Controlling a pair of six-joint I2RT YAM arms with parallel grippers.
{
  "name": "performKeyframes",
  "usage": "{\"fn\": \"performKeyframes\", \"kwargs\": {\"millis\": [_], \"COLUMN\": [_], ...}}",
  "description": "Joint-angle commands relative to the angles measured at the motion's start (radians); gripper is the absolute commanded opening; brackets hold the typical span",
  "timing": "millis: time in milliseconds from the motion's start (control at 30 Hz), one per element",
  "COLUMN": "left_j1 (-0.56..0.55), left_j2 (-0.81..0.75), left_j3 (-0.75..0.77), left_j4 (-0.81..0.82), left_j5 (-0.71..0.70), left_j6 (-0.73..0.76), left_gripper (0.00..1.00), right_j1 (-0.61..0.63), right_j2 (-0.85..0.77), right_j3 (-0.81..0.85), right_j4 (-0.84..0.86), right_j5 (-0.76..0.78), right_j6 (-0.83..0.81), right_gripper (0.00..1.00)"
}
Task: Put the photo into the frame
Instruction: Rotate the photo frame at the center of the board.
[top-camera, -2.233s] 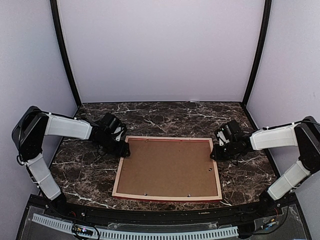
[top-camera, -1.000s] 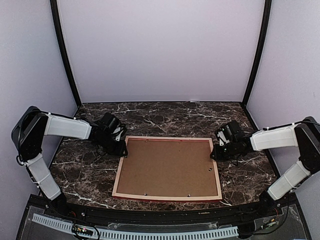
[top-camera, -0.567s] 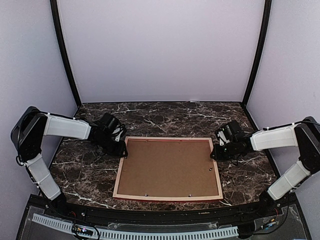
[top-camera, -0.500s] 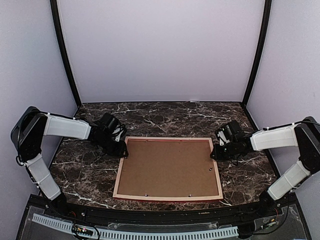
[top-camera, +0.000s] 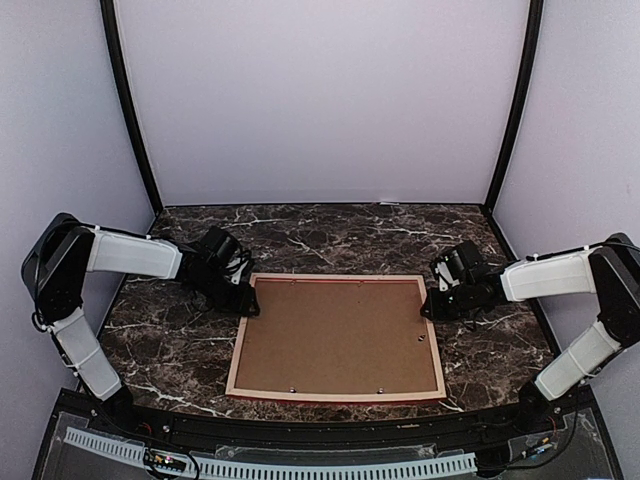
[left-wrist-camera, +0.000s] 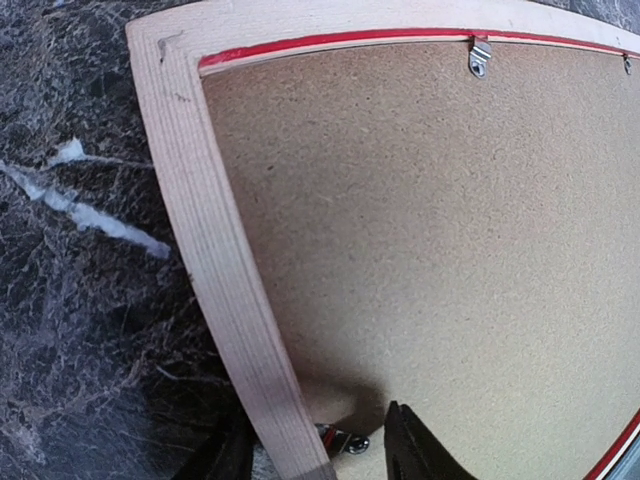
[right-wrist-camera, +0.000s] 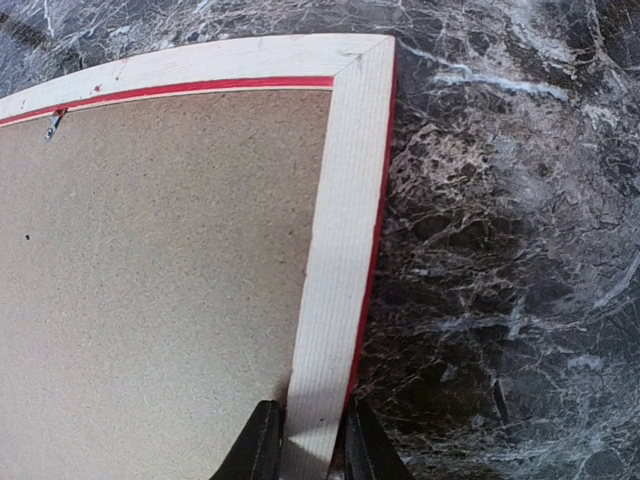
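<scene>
The frame (top-camera: 240, 350) lies face down on the marble table, pale wood back up, with a thin red edge showing. A brown backing board (top-camera: 335, 335) fills it. The photo is hidden. My left gripper (top-camera: 245, 300) is at the frame's far left rail (left-wrist-camera: 215, 250). It stands open astride the rail (left-wrist-camera: 315, 432), with a gap between its right finger (left-wrist-camera: 410, 455) and the wood. My right gripper (top-camera: 428, 308) is shut on the right rail (right-wrist-camera: 340, 200), its fingers (right-wrist-camera: 262, 445) pinching the wood from both sides.
Small metal clips (left-wrist-camera: 480, 55) hold the board (right-wrist-camera: 160, 250) along the frame's inner edge, one right by my left jaws (left-wrist-camera: 348, 440). Dark marble table (top-camera: 330, 230) lies beyond the frame, walled by a lilac backdrop with black corner posts (top-camera: 130, 110).
My left gripper's jaws have drawn closer together around the left rail. The right gripper keeps its grip, and the frame has barely shifted.
</scene>
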Motion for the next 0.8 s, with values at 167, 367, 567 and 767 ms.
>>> {"fn": "performKeyframes", "kwargs": {"millis": [167, 367, 567, 767], "left_j1": [0.002, 0.002, 0.002, 0.002], "left_j2": [-0.013, -0.033, -0.03, -0.035], "left_j3": [0.02, 0.006, 0.009, 0.009], "left_j4": [-0.035, -0.06, -0.098, -0.09], "left_j5": [-0.014, -0.014, -0.011, -0.003], "left_j6": [0.006, 0.017, 0.03, 0.018], "left_gripper": [0.37, 0.35, 0.33, 0.32], "right_j1": [-0.002, -0.002, -0.003, -0.002], "right_j2": [0.019, 0.018, 0.015, 0.01], "right_j3": [-0.004, -0.017, -0.02, -0.027], "right_j4": [-0.008, 0.0, 0.006, 0.005], "right_j5": [-0.021, -0.02, -0.025, -0.024], "right_j6": [-0.013, -0.01, -0.009, -0.007], "right_gripper": [0.22, 0.22, 0.22, 0.22]}}
